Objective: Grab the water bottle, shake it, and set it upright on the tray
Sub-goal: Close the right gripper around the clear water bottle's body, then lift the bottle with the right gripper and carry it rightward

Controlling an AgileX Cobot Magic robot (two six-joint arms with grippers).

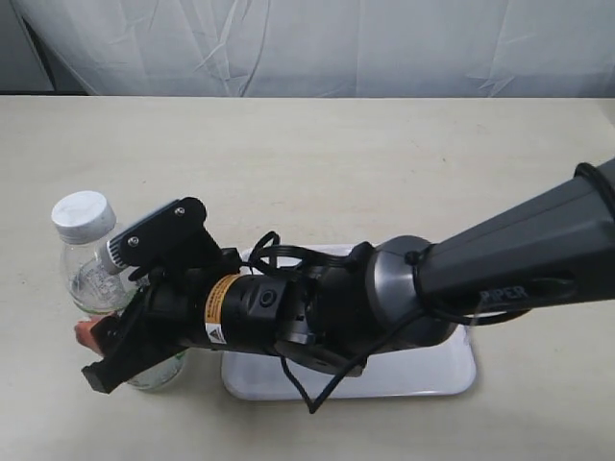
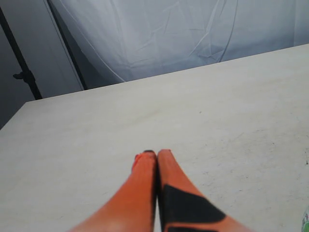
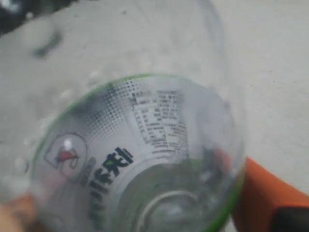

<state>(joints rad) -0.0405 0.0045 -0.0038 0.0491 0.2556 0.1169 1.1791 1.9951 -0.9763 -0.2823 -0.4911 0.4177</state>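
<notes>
The water bottle [image 1: 88, 274], clear with a white cap and a green-edged label, is to the left of the tray [image 1: 437, 373]. My right gripper [image 1: 94, 352] reaches across the tray and is closing on the bottle's lower body. One orange finger [image 1: 86, 332] shows beside it. In the right wrist view the bottle [image 3: 145, 145] fills the picture with its label and base ring visible, between the fingers of my right gripper [image 3: 140, 210], one orange finger [image 3: 263, 193] against its side. I cannot tell whether the bottle rests on the table. My left gripper [image 2: 155, 153] hovers shut and empty over bare table.
My right arm [image 1: 404, 288] lies over most of the white tray, hiding its middle. A white curtain [image 1: 317, 43] hangs behind the beige table [image 1: 384, 163]. In the left wrist view, a dark stand [image 2: 21, 72] rises past the table's far corner.
</notes>
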